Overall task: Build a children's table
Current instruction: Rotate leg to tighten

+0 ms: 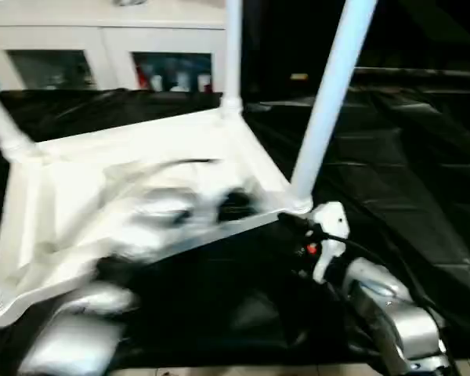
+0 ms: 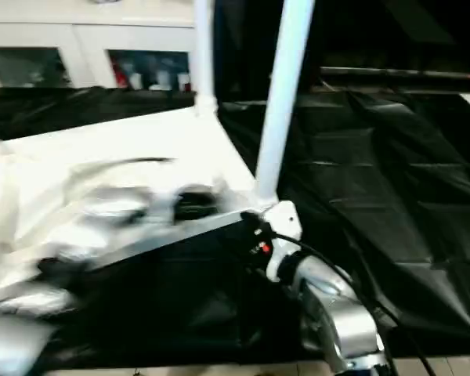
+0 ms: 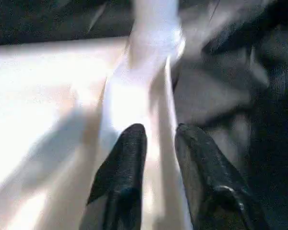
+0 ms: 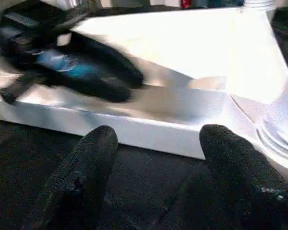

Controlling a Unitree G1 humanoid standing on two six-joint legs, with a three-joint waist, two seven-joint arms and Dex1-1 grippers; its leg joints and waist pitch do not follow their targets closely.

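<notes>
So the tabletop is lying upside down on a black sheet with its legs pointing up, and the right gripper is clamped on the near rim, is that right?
Not quite. The tabletop does lie upside down on the black sheet with its legs pointing up, but the right gripper is not clamped on the rim: the right wrist view shows its fingers spread apart with nothing between them, just short of the near rim.

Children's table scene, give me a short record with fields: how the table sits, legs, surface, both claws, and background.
table: children's table lies upside down, underside up
legs: three white legs visible, standing up from corner sockets
surface: black sheet under the table
left claw: left claw over the tabletop's underside, fingers slightly apart, nothing between them
right claw: right claw open, empty, in front of the table's near rim by a corner socket
background: white cabinet with glass doors
</notes>
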